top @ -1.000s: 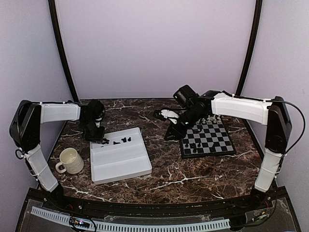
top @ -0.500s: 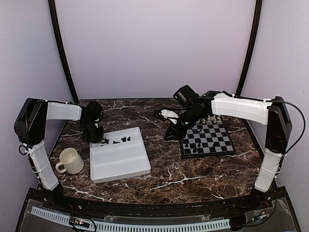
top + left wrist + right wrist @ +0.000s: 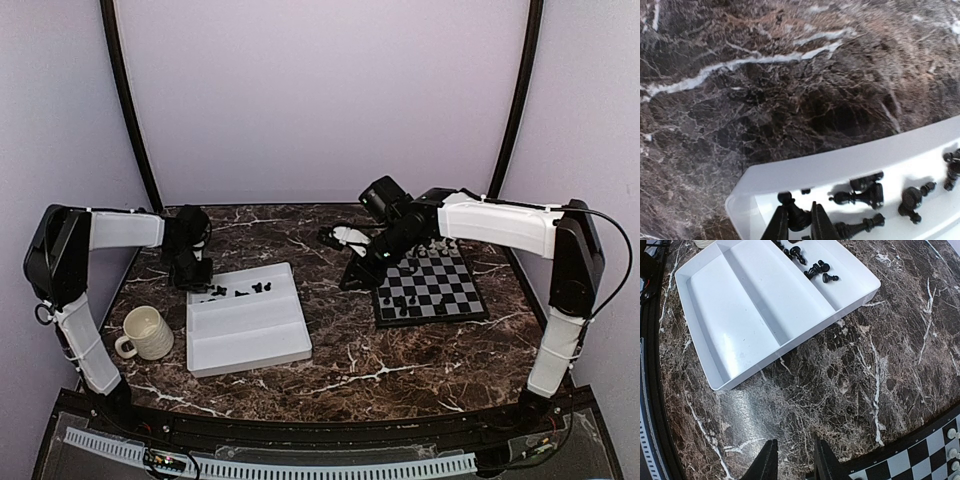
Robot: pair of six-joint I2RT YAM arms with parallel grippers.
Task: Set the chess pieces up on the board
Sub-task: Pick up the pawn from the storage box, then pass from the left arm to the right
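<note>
The board [image 3: 432, 284] lies at the right, with white chess pieces [image 3: 436, 246] on its far rows and a few black ones [image 3: 404, 303] near its front. Several black chess pieces [image 3: 863, 195] lie on their sides in the far compartment of the white tray [image 3: 840, 169]. My left gripper [image 3: 797, 221] reaches into that compartment's left corner and is shut on a black piece [image 3: 792, 212] with a round head. My right gripper [image 3: 794, 460] hovers open over bare marble just left of the board's corner [image 3: 920, 462], nothing between its fingers.
The white tray [image 3: 250, 335] has a long empty near compartment [image 3: 735, 315]. A cream mug [image 3: 147, 332] stands left of the tray. A white part sits on the right gripper [image 3: 356, 274]. Dark marble stretches between tray and board.
My left gripper has narrowed around the black piece in the tray's corner, and the left arm has shifted a little. The right arm has not moved.
</note>
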